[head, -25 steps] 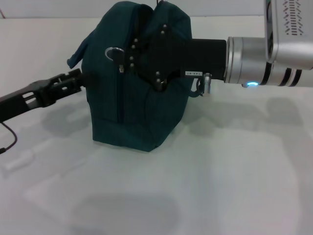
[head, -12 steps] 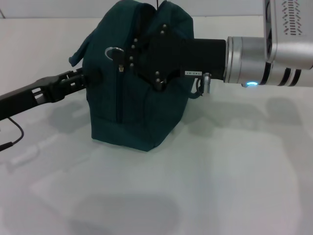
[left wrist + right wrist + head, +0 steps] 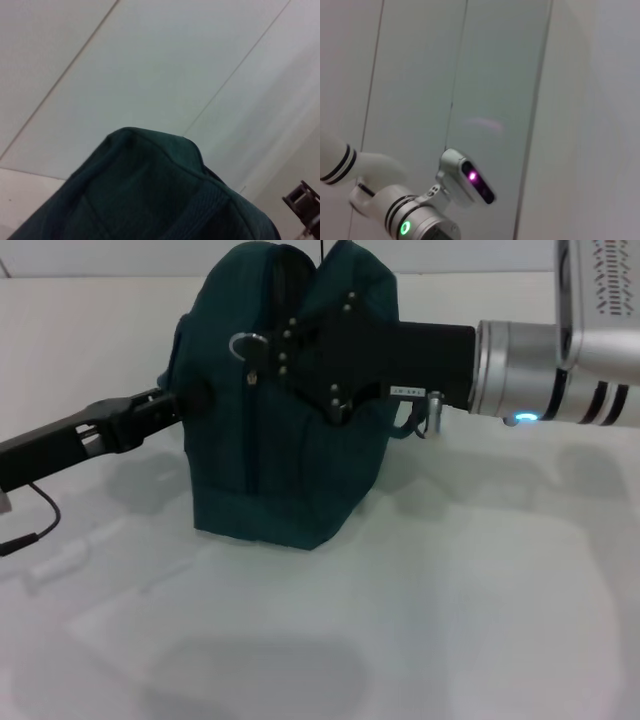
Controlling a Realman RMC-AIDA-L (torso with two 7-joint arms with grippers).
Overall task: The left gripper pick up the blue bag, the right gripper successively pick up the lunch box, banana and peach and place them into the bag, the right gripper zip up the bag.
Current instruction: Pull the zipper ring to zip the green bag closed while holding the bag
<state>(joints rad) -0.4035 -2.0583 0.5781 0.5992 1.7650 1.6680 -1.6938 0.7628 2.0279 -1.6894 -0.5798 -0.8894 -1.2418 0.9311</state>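
Bag, blue, stands upright on the white table, handles up; it reads as mostly closed, with the ring zipper pull sitting high on the side facing the camera. Lunch box, banana and peach not visible anywhere around the bag, so my guess is they are already inside and this is the zipping step.

Right gripper reaches in across the front of the bag, its black body lying over the upper fabric with the tip right beside the ring pull. Probably placed there to catch the pull and drag it along the zipper line. Jaws hidden against the dark fabric, cannot tell how far open, but they have something, probably the pull.

Left gripper comes in low from the opposite side of the bag and meets the bag's end wall about mid height, likely bracing or holding the fabric so the bag does not slide while the zipper is pulled. Its jaws are also lost against the bag, cannot tell. Left wrist view just shows the bag's top corner and strap close up.

Right wrist view shows only wall panels and an arm segment, no bag.
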